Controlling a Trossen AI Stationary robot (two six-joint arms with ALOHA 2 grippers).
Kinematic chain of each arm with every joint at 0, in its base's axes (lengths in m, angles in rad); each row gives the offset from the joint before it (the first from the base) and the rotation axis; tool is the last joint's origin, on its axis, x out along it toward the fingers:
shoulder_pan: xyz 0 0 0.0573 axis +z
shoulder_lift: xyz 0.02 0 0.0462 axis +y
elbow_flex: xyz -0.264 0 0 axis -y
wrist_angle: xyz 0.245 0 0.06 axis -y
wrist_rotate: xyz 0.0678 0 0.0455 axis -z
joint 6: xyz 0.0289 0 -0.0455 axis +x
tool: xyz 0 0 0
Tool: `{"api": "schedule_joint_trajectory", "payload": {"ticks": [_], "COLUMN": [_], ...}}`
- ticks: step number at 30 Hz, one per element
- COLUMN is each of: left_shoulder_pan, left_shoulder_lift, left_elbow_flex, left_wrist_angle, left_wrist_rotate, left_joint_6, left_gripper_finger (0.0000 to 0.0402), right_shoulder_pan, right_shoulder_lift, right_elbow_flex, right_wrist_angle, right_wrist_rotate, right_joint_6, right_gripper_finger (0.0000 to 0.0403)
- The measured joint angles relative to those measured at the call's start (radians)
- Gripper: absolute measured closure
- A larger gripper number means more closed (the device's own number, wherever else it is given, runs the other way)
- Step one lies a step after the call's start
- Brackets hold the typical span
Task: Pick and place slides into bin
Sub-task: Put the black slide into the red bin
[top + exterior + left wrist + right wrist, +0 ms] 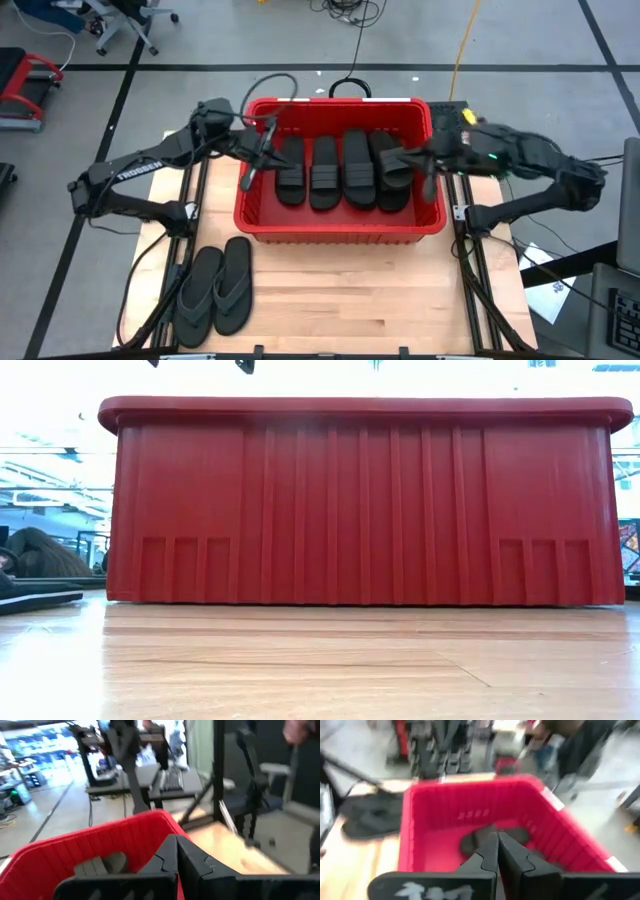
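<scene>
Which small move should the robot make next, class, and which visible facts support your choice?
Probably swing the left gripper, shut and empty over the red bin, down toward the grey flip-flop pair and open it. Five black slides already lie in the bin; that pair remains on the table, on the left arm's side. The right gripper is shut over the bin too.

We see a grey floor (560,40) crossed by dark lines, cables (345,15) trailing, and an office chair (120,20) beyond.

"TROSSEN" in white letters along the left arm (140,170), nothing else legible
</scene>
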Motion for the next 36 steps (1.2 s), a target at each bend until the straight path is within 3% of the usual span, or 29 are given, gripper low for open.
{"api": "schedule_joint_trajectory", "payload": {"ticks": [3, 8, 13, 16, 22, 30, 34, 36], "left_shoulder_pan": [0.015, 0.020, 0.023, 0.024, 0.024, 0.036, 0.051, 0.059], "left_shoulder_lift": [-0.044, -0.094, -0.128, -0.129, -0.129, -0.135, -0.135, -0.135], "left_elbow_flex": [-0.044, -0.056, -0.056, -0.056, -0.056, -0.056, -0.056, -0.056], "left_wrist_angle": [0.096, 0.105, 0.079, 0.076, 0.075, 0.075, 0.074, 0.066], "left_wrist_rotate": [-0.018, -0.026, -0.055, -0.115, -0.140, -0.141, -0.141, -0.141], "left_joint_6": [-0.119, -0.159, -0.142, -0.164, -0.268, -0.279, -0.277, -0.277], "left_gripper_finger": [0.0401, 0.0401, 0.0401, 0.0401, 0.0400, 0.0401, 0.0397, 0.0398], "right_shoulder_pan": [-0.090, -0.339, -0.627, -0.723, -0.768, -0.738, -0.737, -0.727], "right_shoulder_lift": [0.113, 0.240, 0.330, 0.413, 0.529, 0.665, 0.720, 0.746], "right_elbow_flex": [0.149, 0.299, 0.296, 0.281, 0.281, 0.281, 0.280, 0.281], "right_wrist_angle": [-0.122, -0.242, -0.279, -0.319, -0.307, -0.269, -0.291, -0.317], "right_wrist_rotate": [-0.086, -0.151, -0.487, -0.706, -0.748, -0.809, -0.933, -0.932], "right_joint_6": [-0.042, -0.196, -0.367, -0.486, -0.647, -0.667, -0.669, -0.696], "right_gripper_finger": [0.0403, 0.0403, 0.0403, 0.0403, 0.0386, 0.0267, 0.0217, 0.0202]}}
